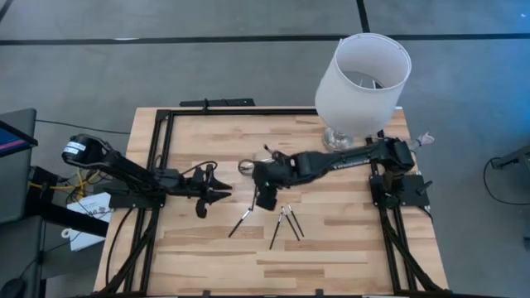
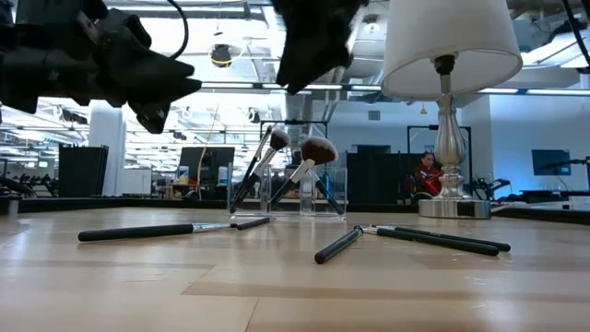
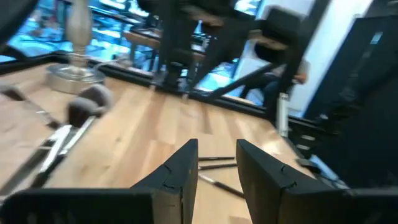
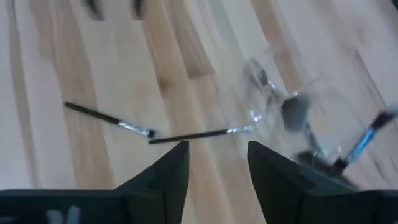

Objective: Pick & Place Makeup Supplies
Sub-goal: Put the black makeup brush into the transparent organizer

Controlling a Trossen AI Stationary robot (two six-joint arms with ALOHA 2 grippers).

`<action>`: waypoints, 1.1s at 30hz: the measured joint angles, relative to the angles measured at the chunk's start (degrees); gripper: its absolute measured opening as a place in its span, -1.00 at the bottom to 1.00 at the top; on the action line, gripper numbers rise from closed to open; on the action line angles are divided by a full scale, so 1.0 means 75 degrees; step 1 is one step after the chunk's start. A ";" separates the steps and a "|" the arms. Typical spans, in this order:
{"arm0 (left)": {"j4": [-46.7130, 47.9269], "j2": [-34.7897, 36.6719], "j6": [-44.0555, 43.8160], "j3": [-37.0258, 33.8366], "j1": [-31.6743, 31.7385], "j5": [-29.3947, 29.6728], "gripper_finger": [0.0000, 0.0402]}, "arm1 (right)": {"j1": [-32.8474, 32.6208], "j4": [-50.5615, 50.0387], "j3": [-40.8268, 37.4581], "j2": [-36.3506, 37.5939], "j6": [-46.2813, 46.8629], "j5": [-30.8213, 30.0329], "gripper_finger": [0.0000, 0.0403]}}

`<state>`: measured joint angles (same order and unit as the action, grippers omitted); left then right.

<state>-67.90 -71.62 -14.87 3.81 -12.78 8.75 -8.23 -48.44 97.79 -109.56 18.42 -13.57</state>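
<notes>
From above, the left gripper (image 1: 217, 195) hovers at the wooden table's (image 1: 348, 248) left-middle, fingers parted and empty. The right gripper (image 1: 267, 199) hangs mid-table, released, nothing between its fingers. Thin black makeup brushes (image 1: 286, 223) lie just near of it.

At table level, a clear plastic holder (image 2: 288, 192) keeps several brushes upright beside a white-shaded lamp (image 2: 450, 37). No writing is legible.

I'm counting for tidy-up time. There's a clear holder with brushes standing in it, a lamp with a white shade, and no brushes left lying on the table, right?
Not quite. The low view shows brushes lying on the table. The clear holder and the lamp are there.
</notes>
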 joint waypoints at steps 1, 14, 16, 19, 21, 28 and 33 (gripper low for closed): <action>-0.0029 -0.0054 0.0005 0.0000 0.0023 0.0139 -0.47 | -0.0170 -0.0405 -0.0002 0.0068 0.0271 -0.0200 -0.28; -0.0032 0.0047 0.0048 -0.0130 0.0318 0.0461 -0.47 | -0.3027 -0.2834 -0.1668 0.1581 0.4788 -0.3725 -0.44; -0.0016 0.0083 0.0221 -0.0138 0.0318 0.0410 -0.47 | -0.3356 -0.2723 -0.2201 0.2050 0.5635 -0.4039 -0.43; -0.0021 0.0113 0.0444 -0.0122 0.0318 0.0242 -0.47 | -0.3817 -0.2446 -0.3313 0.2898 0.7052 -0.4667 -0.43; -0.0060 0.0135 0.0526 -0.0113 0.0318 0.0153 -0.47 | -0.4074 -0.1709 -0.4182 0.3328 0.7812 -0.5127 -0.43; -0.0072 0.0147 0.0833 -0.0108 0.0318 0.0144 -0.47 | -0.4089 0.3596 -0.6546 0.3085 0.7030 -0.5154 -0.44; -0.0192 0.0147 0.1005 -0.0102 0.0318 0.0144 -0.47 | -0.3657 0.5167 -0.6639 0.2369 0.4889 -0.5122 -0.44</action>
<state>-69.34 -70.52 -7.33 3.05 -10.39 9.82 -35.65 -9.69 48.00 -91.79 55.09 -51.99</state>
